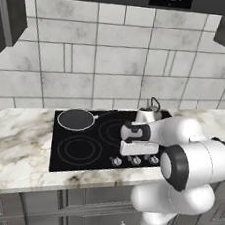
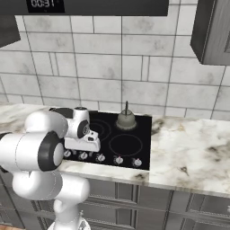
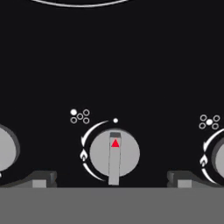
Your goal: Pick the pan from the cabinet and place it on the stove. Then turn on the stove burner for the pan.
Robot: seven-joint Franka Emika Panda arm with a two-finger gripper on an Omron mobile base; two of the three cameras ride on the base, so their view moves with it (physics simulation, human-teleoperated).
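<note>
The pan (image 1: pixel 76 119), round with a black inside, sits on the back left of the black glass stove (image 1: pixel 99 141); it covers the stove burner under it. My gripper (image 1: pixel 137 155) hangs fingers-down over the row of silver knobs along the stove's front edge, well to the right of the pan. In the hand view the gripper (image 3: pixel 111 181) is open, its fingertips (image 3: pixel 43 179) standing either side of one knob (image 3: pixel 114 153) without touching it. That knob's bar and red triangle point at a small white dot (image 3: pixel 115 120).
A small grey kettle (image 1: pixel 149 113) stands on the back right burner, just behind my hand. A double-ring marking (image 1: pixel 79 149) lies front left. Neighbouring knobs (image 3: pixel 6 148) flank the centred one. Marble counter (image 2: pixel 193 148) spreads on both sides; wall cabinets (image 2: pixel 213 31) hang above.
</note>
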